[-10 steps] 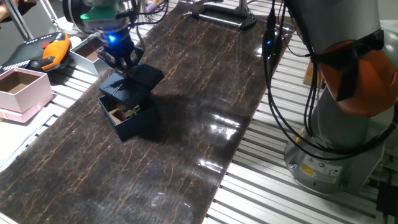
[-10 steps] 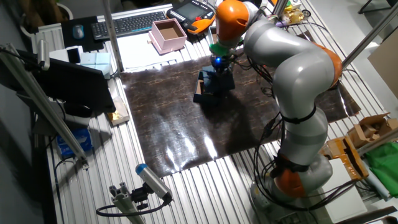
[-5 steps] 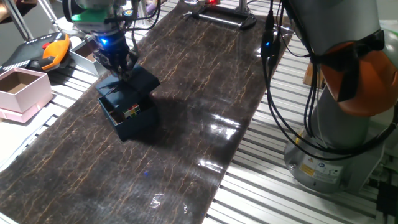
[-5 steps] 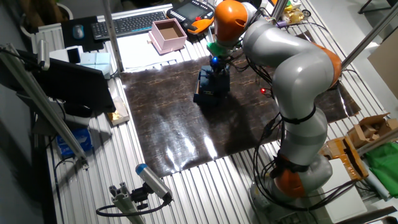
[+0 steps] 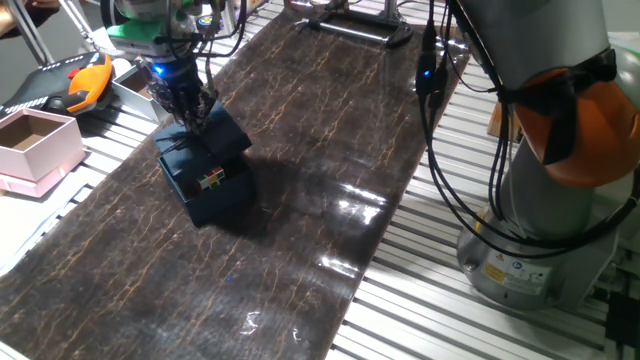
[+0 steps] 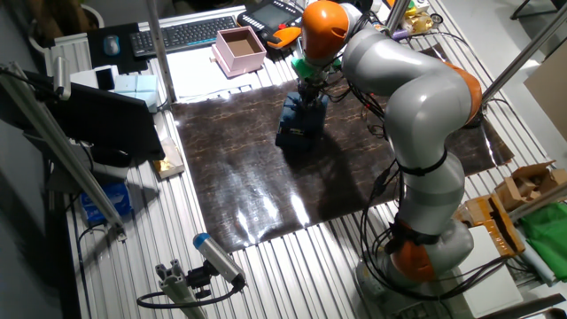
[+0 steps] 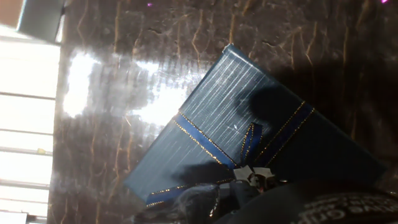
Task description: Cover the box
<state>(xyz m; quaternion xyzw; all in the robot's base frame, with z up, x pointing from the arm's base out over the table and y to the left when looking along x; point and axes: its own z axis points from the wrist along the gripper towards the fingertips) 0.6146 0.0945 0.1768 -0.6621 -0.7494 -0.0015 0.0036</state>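
The navy box (image 5: 207, 188) stands on the dark mat (image 5: 300, 150), near its left side. Its navy lid (image 5: 218, 130) lies tilted over it, and a strip of the inside shows at the front. My gripper (image 5: 186, 108) is right above, shut on the bow at the lid's middle. In the other fixed view the gripper (image 6: 307, 91) stands over the box (image 6: 295, 131). The hand view shows the lid's top (image 7: 236, 118) with its blue ribbon bow (image 7: 252, 140). The fingers (image 7: 208, 196) are dark and blurred at the bottom edge.
A pale pink open box (image 5: 35, 145) sits left of the mat. A light grey box (image 5: 135, 88) and an orange-black pendant (image 5: 85, 80) lie behind it. Cables (image 5: 440, 150) hang at the mat's right edge beside the robot base (image 5: 545, 230).
My gripper has turned with the lid. The lid has come further over the box, so less of the inside shows.
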